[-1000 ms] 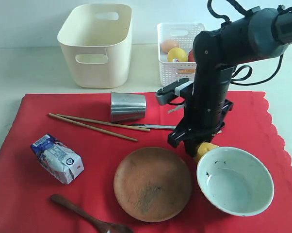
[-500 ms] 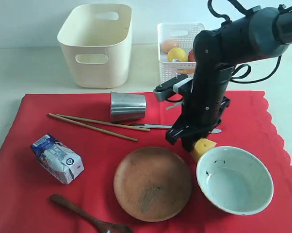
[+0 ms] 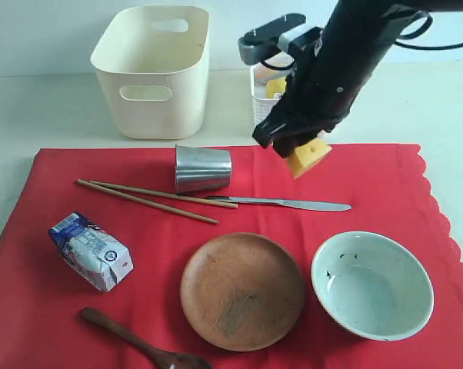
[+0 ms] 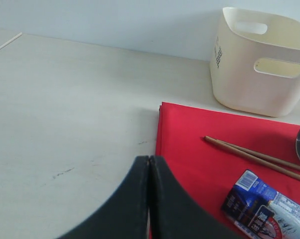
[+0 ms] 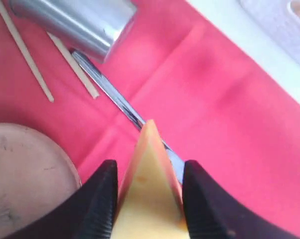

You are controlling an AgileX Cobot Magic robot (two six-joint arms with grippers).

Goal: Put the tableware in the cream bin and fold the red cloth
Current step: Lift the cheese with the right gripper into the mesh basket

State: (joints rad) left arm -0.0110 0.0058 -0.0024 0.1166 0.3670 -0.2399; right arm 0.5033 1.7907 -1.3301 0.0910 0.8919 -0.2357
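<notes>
Inventory, placed by the red cloth (image 3: 385, 192), which lies spread flat on the table (image 3: 47, 115) with its scalloped edge to the right.

1. Right claw (image 5: 150, 169): we find it pinching a yellow cheese wedge (image 3: 309, 157) between both fingers, held in the air above the cloth's far edge.
2. Left claw (image 4: 149, 199): fingers pressed together with nothing between them, over bare table just off the cloth's left edge.
3. Cream bin (image 3: 178, 108): off the cloth, on the table beyond its far edge, left of centre, upright.
4. White lattice basket (image 3: 258, 96): also beyond the far edge, right of the bin. The right arm stands in front of it and hides most of it.
5. Steel tumbler (image 3: 202, 168): on its side, on the cloth near the far edge.
6. Chopsticks (image 3: 154, 198): lying slantwise on the cloth just nearer than the tumbler, close together.
7. Table knife (image 3: 285, 203): flat across the cloth's middle, one end beside the chopstick tips.
8. Wooden plate (image 3: 241, 290): on the near half of the cloth, about centre.
9. Pale bowl (image 3: 372, 286): upright on the near right part of the cloth, just beside the plate.
10. Dark wooden spoon (image 3: 135, 342): along the cloth's near edge, left of the plate.
11. Milk carton (image 3: 91, 251): lying on the left part of the cloth.

We note that every piece of tableware rests on the cloth, outside the bin.
</notes>
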